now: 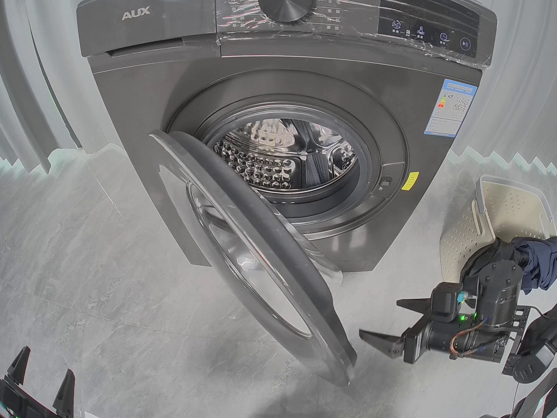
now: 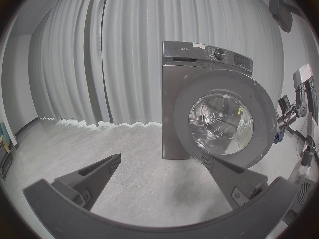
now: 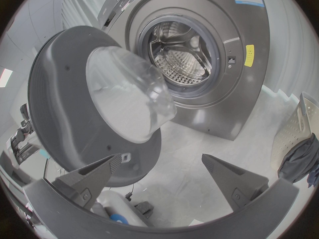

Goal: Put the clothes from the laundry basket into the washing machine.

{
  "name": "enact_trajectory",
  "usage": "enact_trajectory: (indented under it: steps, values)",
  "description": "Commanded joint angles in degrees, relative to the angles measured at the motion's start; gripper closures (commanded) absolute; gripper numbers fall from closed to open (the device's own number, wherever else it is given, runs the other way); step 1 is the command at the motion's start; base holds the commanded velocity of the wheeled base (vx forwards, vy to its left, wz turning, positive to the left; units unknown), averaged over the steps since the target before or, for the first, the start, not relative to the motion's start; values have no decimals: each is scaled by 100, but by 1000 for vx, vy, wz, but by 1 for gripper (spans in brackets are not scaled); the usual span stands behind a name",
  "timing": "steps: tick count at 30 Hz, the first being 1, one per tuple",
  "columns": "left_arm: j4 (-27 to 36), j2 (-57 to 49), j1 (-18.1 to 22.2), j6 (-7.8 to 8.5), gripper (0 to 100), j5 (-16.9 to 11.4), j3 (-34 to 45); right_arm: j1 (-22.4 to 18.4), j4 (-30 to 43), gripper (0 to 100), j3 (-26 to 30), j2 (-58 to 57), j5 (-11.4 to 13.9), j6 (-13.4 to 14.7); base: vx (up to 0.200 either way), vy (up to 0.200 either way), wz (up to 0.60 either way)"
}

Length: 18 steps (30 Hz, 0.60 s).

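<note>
Your clothes (image 1: 536,265), a dark navy bundle, hung over the rim of the laundry basket (image 1: 510,204) at the right edge of the head view, and none lay in the drum (image 1: 284,158) yet. The right gripper (image 1: 380,319) sat at lower right, near the basket, jaws apart and empty, aimed at the open door (image 1: 261,262) rather than at the cloth. The left gripper (image 1: 46,362) waited in the lower-left corner, jaws also apart, well away from everything.

You had three risks. The door's free edge reached toward the lower centre, near the right gripper, so a swing toward the washing machine (image 1: 145,88) could have knocked it or snagged a trailing sleeve. A shallow pinch on draped cloth could have caught one layer and dropped the rest on the floor. A hard pull might have tipped the light basket.
</note>
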Motion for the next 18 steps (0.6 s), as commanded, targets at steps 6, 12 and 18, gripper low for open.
enact_trajectory:
  steps: [6,12,18]
  values:
    - [-1,-86,1,0,0,0,101,-505,-42,0,-1318,736,-581,406,0,0,0]
    - [-1,-95,1,0,0,0,101,-443,-42,0,-1643,1157,-748,406,0,0,0]
    - [-1,-95,1,0,0,0,101,-162,-51,0,-1493,1219,-722,406,0,0,0]
